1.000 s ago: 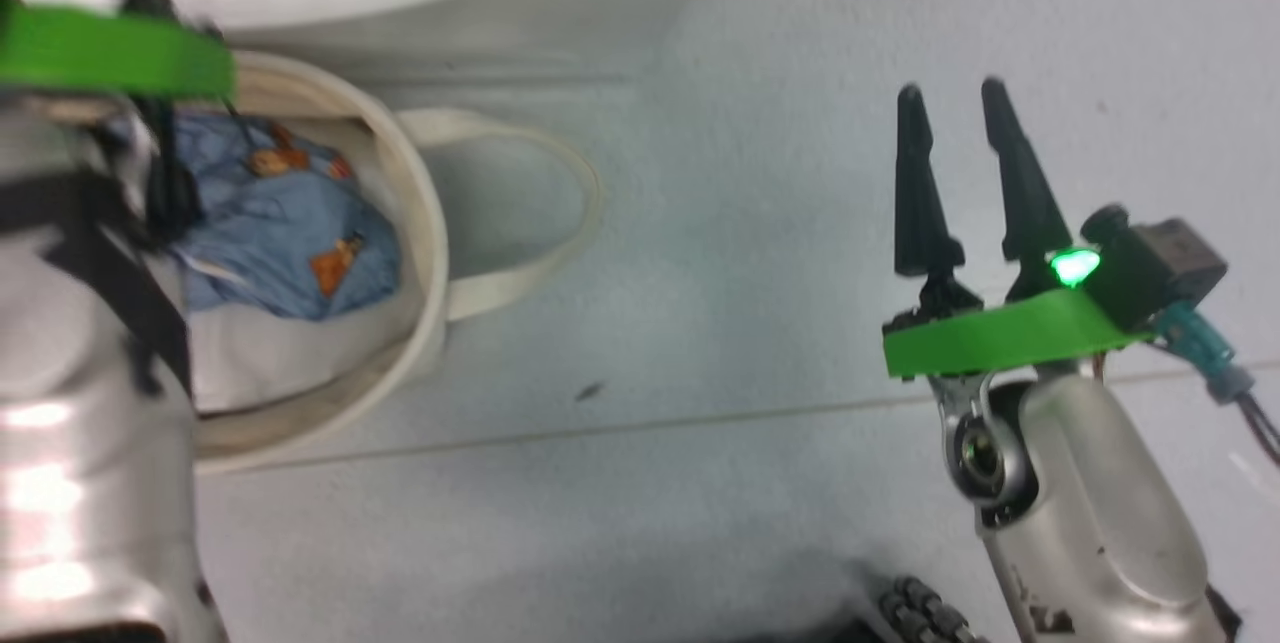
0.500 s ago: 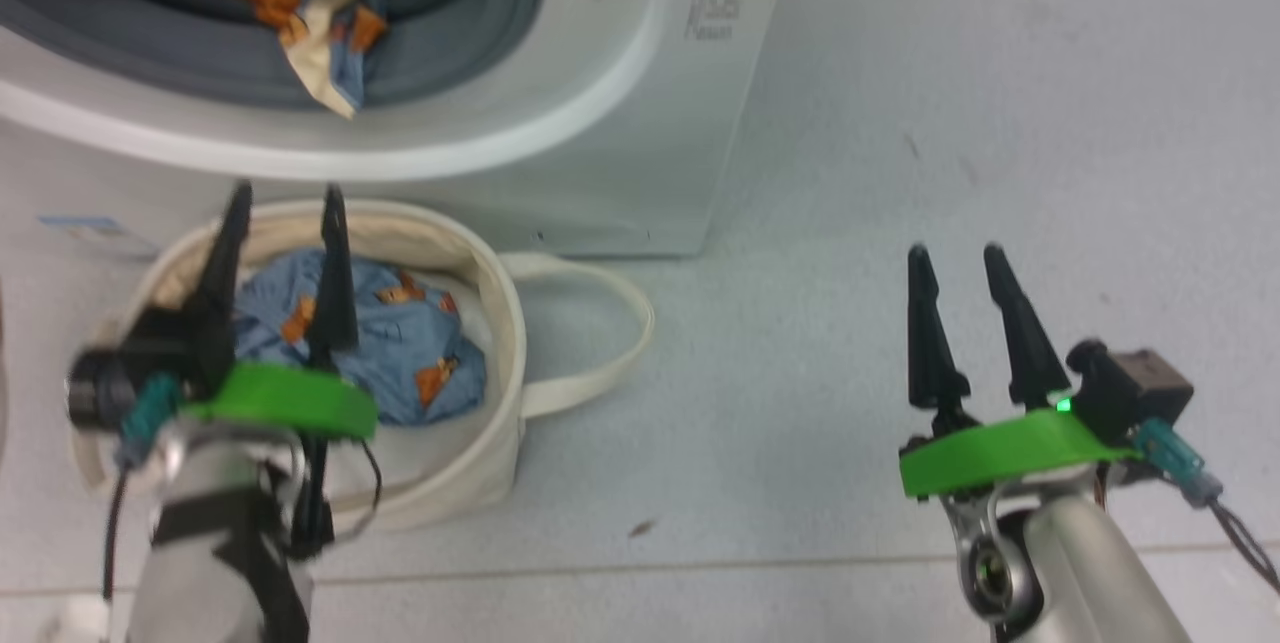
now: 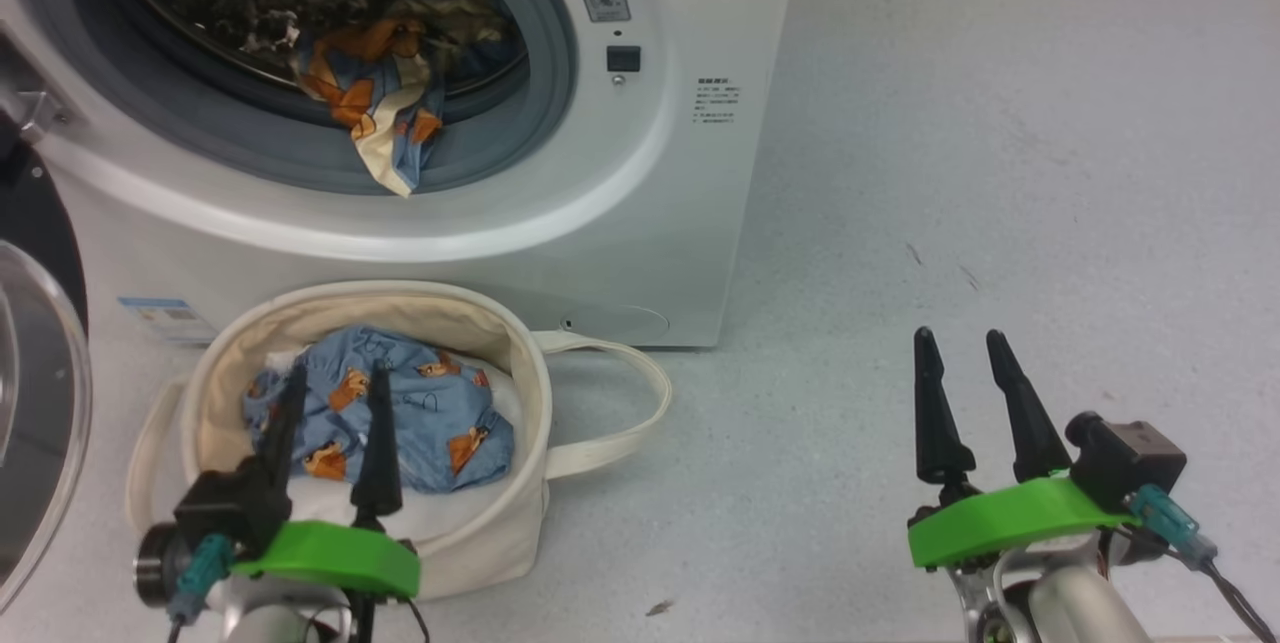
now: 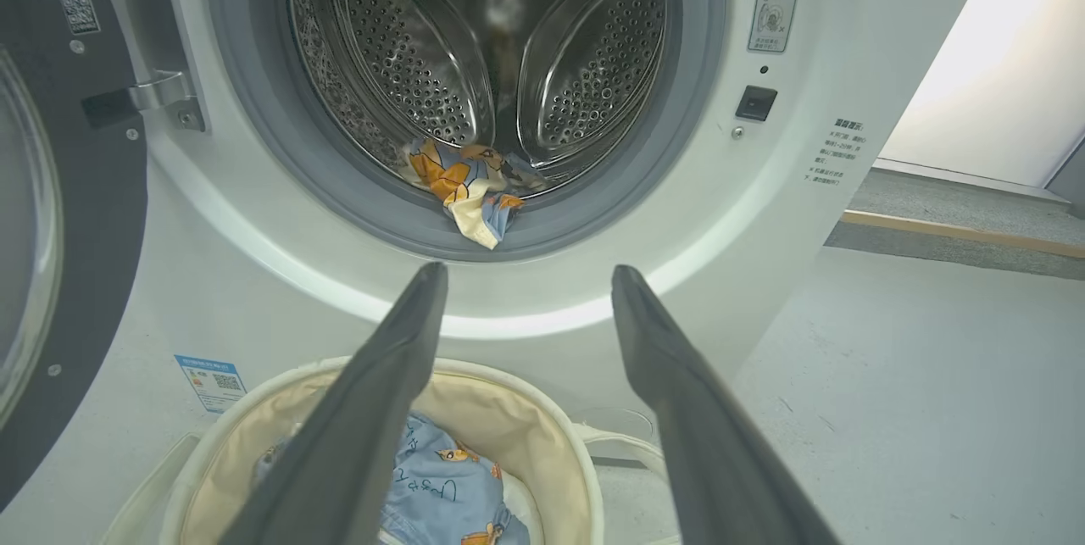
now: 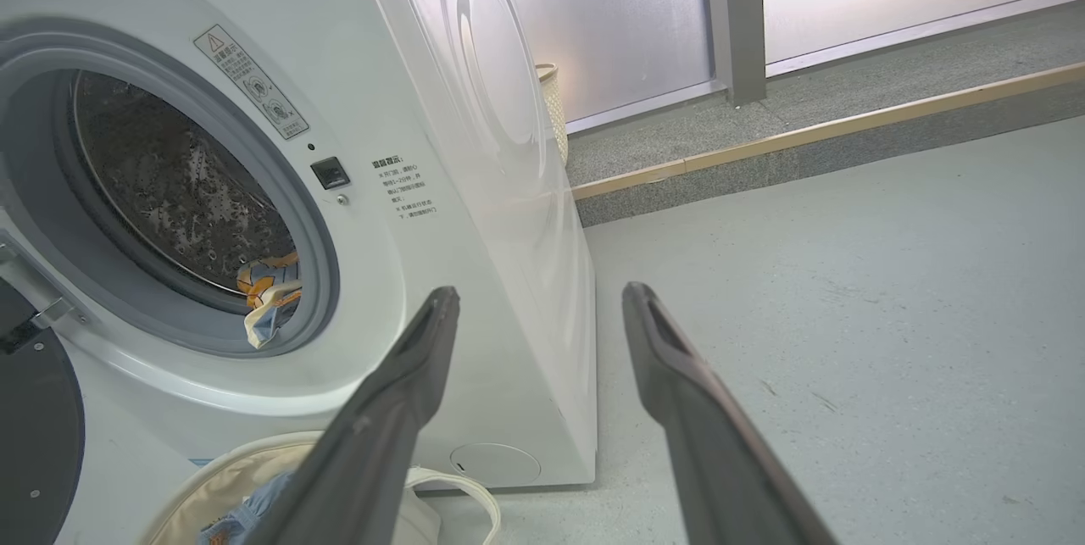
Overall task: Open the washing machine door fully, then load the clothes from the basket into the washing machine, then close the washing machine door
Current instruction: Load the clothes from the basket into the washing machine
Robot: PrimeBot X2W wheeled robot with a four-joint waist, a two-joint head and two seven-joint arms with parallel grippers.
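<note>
The white washing machine stands with its door swung open to the left, black rim and glass bowl showing. One printed light-blue garment hangs over the grey rubber ring at the drum mouth. Below it sits the cream basket, holding another light-blue garment on a white pad. My left gripper hovers open above the basket's near side, empty. My right gripper is open over bare floor, well right of the basket. The left wrist view looks past open fingers into the drum.
The basket's loop handle lies on the grey floor toward the right. A raised sill with a wooden strip and frosted glass panels runs behind the washer. Open floor spreads to the right of the machine.
The head camera has tilted up, bringing the drum mouth and open door into view. My left gripper has drawn back, still open and empty. The right gripper has risen a little.
</note>
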